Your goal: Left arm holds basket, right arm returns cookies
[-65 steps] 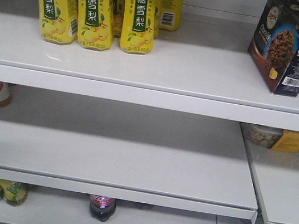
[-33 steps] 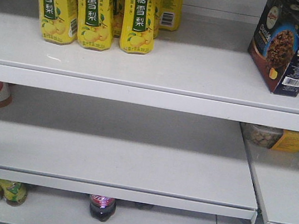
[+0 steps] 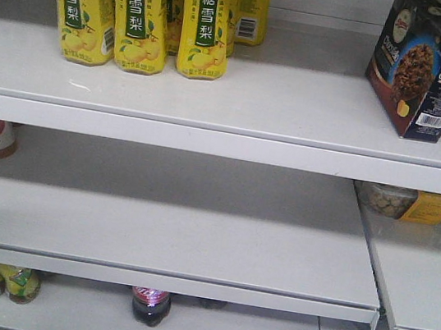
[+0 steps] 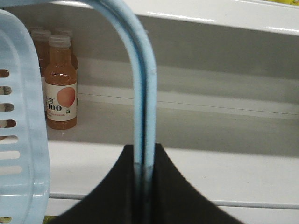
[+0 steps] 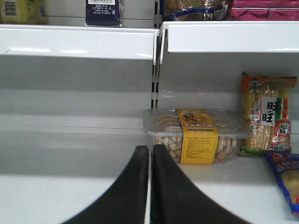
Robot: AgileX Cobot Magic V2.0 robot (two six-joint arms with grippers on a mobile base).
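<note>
Standing upright near right edge of white top shelf (image 3: 280, 99) — cookies (image 3: 424, 67); left gripper (image 4: 144, 186) pinching basket (image 4: 23, 116) handle — right gripper (image 5: 150, 161) pressed together, empty.

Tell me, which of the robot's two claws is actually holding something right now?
The left gripper: its jaws pinch the light blue basket handle. The right gripper is shut with nothing between its fingers.

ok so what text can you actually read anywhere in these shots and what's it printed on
"冰糖雪梨": green labels of the yellow drink cartons on the top shelf.
"Chocolate": side of the dark navy cardboard cookie box; its oval logo and barcode digits are too small to read.
"100": white label of the orange peach drink bottle.
"旺旺": striped orange snack bag.
Yellow band on the clear plastic nut tub: print too blurred to read.
</note>
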